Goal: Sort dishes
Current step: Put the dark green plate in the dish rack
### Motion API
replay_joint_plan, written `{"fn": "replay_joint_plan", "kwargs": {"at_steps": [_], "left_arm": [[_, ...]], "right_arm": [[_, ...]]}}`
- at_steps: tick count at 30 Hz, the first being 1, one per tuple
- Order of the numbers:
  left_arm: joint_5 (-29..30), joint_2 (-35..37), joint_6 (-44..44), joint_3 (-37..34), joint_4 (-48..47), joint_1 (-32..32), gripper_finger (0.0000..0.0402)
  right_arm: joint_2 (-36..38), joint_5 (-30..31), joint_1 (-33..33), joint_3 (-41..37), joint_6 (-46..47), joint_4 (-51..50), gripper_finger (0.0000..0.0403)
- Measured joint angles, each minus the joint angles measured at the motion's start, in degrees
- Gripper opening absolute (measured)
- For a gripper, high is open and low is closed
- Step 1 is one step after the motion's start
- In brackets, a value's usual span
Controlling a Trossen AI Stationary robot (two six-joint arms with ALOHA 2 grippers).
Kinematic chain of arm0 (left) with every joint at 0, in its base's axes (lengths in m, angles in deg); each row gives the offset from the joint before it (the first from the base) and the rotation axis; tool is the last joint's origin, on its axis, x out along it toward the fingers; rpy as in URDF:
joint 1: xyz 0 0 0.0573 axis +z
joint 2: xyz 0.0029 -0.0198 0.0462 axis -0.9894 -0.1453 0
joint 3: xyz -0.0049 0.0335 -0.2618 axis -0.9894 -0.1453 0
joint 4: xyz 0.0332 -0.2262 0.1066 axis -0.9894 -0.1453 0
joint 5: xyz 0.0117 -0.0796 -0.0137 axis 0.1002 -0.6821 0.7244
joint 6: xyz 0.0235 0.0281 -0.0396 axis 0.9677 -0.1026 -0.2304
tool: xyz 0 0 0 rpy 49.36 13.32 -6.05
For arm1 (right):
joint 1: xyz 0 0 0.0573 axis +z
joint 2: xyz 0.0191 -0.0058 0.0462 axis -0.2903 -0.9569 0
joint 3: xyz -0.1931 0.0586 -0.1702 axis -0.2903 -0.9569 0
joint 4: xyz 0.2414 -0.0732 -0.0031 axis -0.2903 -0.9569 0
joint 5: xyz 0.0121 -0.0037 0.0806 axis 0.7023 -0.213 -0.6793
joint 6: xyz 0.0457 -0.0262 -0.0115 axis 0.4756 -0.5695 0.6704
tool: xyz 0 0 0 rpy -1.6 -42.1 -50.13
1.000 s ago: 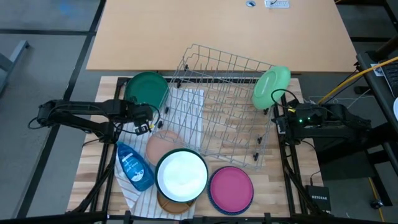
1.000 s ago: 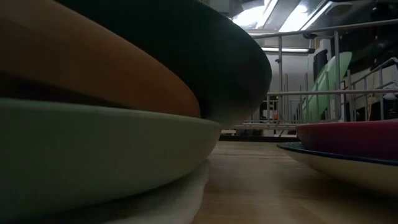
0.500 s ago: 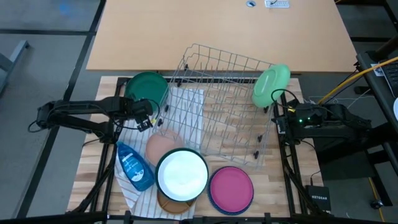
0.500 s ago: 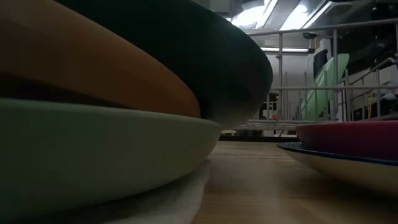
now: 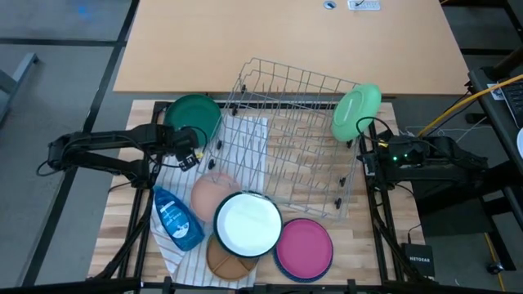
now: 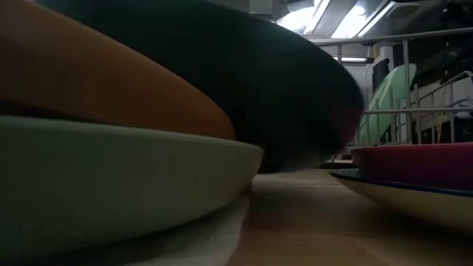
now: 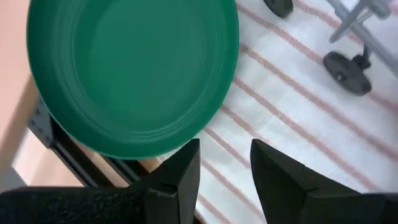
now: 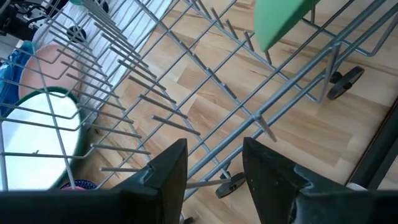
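Your left claw (image 5: 189, 157) sits near the left edge of the tabletop (image 5: 364, 249), just beside the dark green plate (image 5: 194, 118) at the back left corner. Its fingers (image 7: 180, 177) are apart and hold nothing. Your right claw (image 5: 365, 155) waits by the right edge, next to the grey wire rack (image 5: 294, 135). Its fingers (image 8: 168, 171) are apart too, with nothing between them. A light green plate (image 5: 356, 112) stands on its edge at the rack's back right corner. Near the front edge, a white bowl (image 5: 248, 224) sits on a tan plate (image 5: 225, 260), with a peach plate (image 5: 211, 193) behind them and a magenta plate (image 5: 304, 247) to their right. A blue soap bottle (image 5: 176, 217) lies on the striped cloth (image 5: 245, 135).
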Motion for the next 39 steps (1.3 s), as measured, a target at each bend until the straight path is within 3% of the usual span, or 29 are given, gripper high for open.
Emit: {"fn": "replay_joint_plan", "kwargs": {"at_steps": [6,12,18,23,32,39], "left_arm": [[0.41,1.22,-6.99,0.0,0.37,3.58,0.0131],[3.92,1.29,-15.71,0.0,6.68,13.02,0.0131],[4.05,0.63,-15.4,0.0,17.97,25.64,0.0131],[3.19,-2.24,-14.33,-0.01,21.56,34.27,0.0131],[3.83,-3.92,-19.47,-0.07,22.16,33.09,0.0131],[2.82,-9.04,-24.6,-0.07,22.12,34.07,0.0131]], "right_arm": [[-0.02,0.0,0.0,0.0,-0.01,0.04,0.0158],[0.0,0.0,-0.01,0.0,-0.1,0.04,0.0158],[-0.02,0.0,0.0,0.0,-0.13,0.02,0.0158],[0.0,0.0,0.0,0.0,-1.64,0.0,0.0158],[-0.01,0.0,0.0,0.0,-1.69,-0.09,0.0158],[-0.01,0.0,0.0,0.0,-1.66,-0.11,0.0158]]}}
